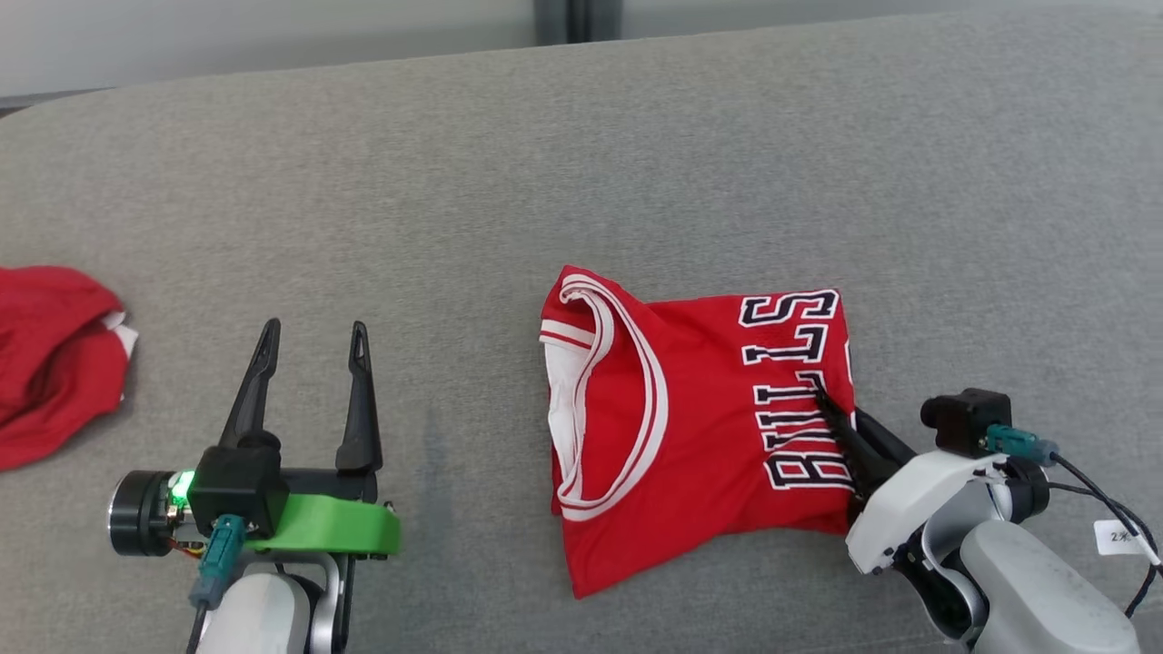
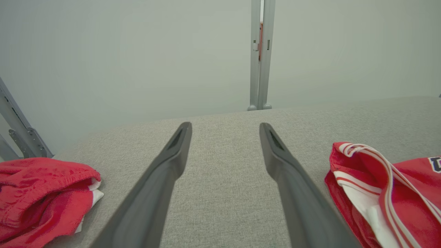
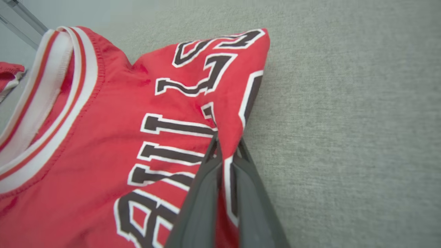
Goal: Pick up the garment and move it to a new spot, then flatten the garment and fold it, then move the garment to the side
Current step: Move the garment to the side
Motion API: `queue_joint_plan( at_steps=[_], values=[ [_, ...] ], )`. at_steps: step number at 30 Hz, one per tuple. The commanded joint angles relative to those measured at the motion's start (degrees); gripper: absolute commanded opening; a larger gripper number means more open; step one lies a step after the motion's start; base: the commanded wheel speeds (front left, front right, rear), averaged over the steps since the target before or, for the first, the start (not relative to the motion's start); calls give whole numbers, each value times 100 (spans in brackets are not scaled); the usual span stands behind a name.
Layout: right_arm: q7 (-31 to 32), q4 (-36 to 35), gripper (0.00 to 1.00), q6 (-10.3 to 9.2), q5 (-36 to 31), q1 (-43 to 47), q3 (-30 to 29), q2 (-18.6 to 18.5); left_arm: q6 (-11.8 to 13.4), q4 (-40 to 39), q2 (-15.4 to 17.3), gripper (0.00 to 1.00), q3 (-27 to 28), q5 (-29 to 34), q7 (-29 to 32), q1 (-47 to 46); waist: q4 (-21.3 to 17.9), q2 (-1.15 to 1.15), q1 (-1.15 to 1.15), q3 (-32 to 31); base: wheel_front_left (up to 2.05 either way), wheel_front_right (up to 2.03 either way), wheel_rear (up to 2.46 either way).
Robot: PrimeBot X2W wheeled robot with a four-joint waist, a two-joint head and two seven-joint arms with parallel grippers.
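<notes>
The garment [image 1: 690,427], a red jersey with white trim and black BULLS lettering, lies folded on the grey surface right of centre. My right gripper [image 1: 831,409] is shut on the garment's right edge; in the right wrist view a fold of red cloth [image 3: 225,137] is pinched between the two dark fingers [image 3: 203,193]. My left gripper [image 1: 313,350] stands open at the lower left, nothing between its fingers [image 2: 165,179], well left of the garment [image 2: 386,193].
A second crumpled red cloth [image 1: 54,363] lies at the far left edge, left of my left gripper, seen too in the left wrist view [image 2: 41,199]. The grey padded surface [image 1: 581,163] extends far behind. A metal post [image 2: 260,55] stands beyond its back edge.
</notes>
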Motion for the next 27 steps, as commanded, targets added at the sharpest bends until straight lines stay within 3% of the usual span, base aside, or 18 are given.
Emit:
queue_joint_plan(
  at_steps=[1, 8, 15, 21, 27],
  values=[
    [-58, 47, 0, -13, 60, -142, -3, -54, -7, -40, 52, 100, -2, 32, -13, -134, -597, 0, 0, 189, 0, 0, 0],
    [-181, 322, 0, -13, 336, -957, 114, -115, -55, -244, 230, 100, -75, 194, 125, -499, -972, 0, 0, 756, 0, 0, 0],
    [-227, 965, 0, -13, 587, -2429, 254, -355, -154, -475, 353, 100, -185, 343, 267, -1015, -852, 0, 0, 1490, 0, 0, 0],
    [-340, 1783, 0, -13, 784, -3489, 189, -1060, -192, -576, 280, 100, -330, 423, 261, -1379, -609, 0, 0, 1967, 0, 0, 0],
    [-489, 2550, 0, -13, 923, -4060, -233, -1854, -212, -737, 239, 100, -475, 516, 289, -1619, -473, 0, 0, 2289, 0, 0, 0]
  ],
)
